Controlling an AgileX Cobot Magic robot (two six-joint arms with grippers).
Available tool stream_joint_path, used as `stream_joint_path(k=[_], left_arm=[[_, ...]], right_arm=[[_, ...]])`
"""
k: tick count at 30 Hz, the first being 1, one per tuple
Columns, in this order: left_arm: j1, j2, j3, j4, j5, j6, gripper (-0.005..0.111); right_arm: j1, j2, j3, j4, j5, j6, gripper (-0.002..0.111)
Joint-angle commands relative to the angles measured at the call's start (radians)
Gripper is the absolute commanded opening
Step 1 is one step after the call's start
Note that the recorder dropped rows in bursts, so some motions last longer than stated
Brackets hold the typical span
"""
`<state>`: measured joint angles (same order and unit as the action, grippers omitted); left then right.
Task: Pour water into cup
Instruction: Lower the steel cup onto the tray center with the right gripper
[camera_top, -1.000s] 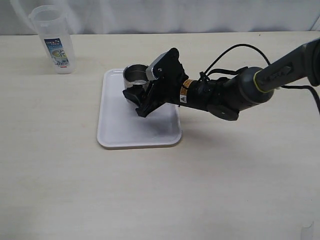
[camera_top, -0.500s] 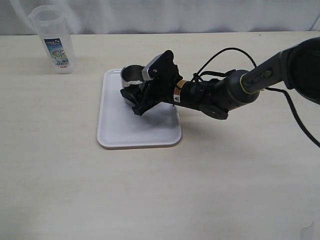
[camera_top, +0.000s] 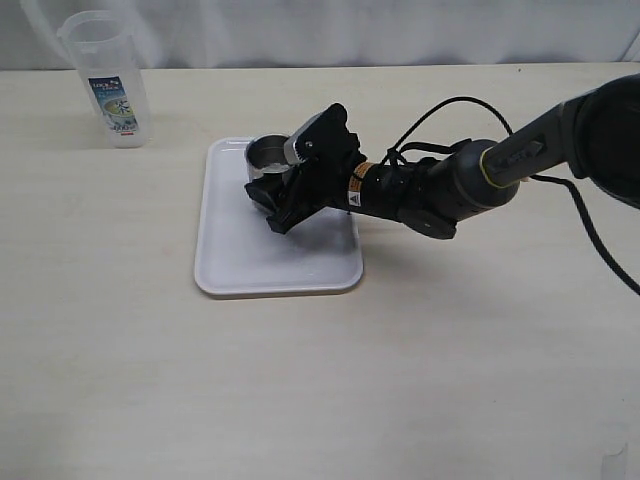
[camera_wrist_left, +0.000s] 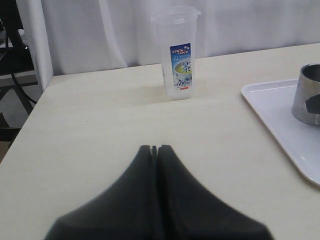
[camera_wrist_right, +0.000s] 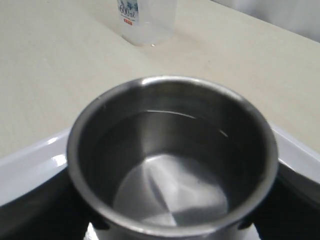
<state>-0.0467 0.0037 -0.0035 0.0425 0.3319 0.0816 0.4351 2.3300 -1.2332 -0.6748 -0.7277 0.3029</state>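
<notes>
The steel cup (camera_top: 268, 153) stands upright at the far end of a white tray (camera_top: 240, 262). My right gripper (camera_top: 268, 186) reaches in from the right and its jaws sit against the cup's two sides. In the right wrist view the cup (camera_wrist_right: 172, 150) fills the frame, with a dark finger (camera_wrist_right: 30, 210) on each side of it and a faint liquid line inside. The clear jug (camera_top: 108, 80) with the blue-and-white label stands at the far left of the table. My left gripper (camera_wrist_left: 156, 148) is shut and empty, held well above bare table, facing the jug (camera_wrist_left: 178, 55).
The left wrist view shows the tray's edge (camera_wrist_left: 280, 115) and the cup (camera_wrist_left: 307, 95) off to one side. A white curtain runs behind the table. The right arm's black cable loops over the table (camera_top: 450, 110).
The right gripper and the cup shifted a little left on the tray, then slightly back to the right. The jug has not moved.
</notes>
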Motion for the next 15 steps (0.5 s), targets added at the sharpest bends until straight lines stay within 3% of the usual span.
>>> stream_joint_path(k=[1,9,15], left_arm=[[0.001,-0.004,0.003,0.0,-0.009,-0.004,0.0],[0.001,-0.004,0.003,0.0,-0.009,-0.004,0.0],[0.001,-0.004,0.003,0.0,-0.009,-0.004,0.0]], right_arm=[[0.001,-0.007,-0.01,0.009,-0.033,0.004,0.031],[0.001,-0.007,-0.01,0.009,-0.032,0.004,0.068],[0.001,-0.007,-0.01,0.009,-0.028,0.004,0.076]])
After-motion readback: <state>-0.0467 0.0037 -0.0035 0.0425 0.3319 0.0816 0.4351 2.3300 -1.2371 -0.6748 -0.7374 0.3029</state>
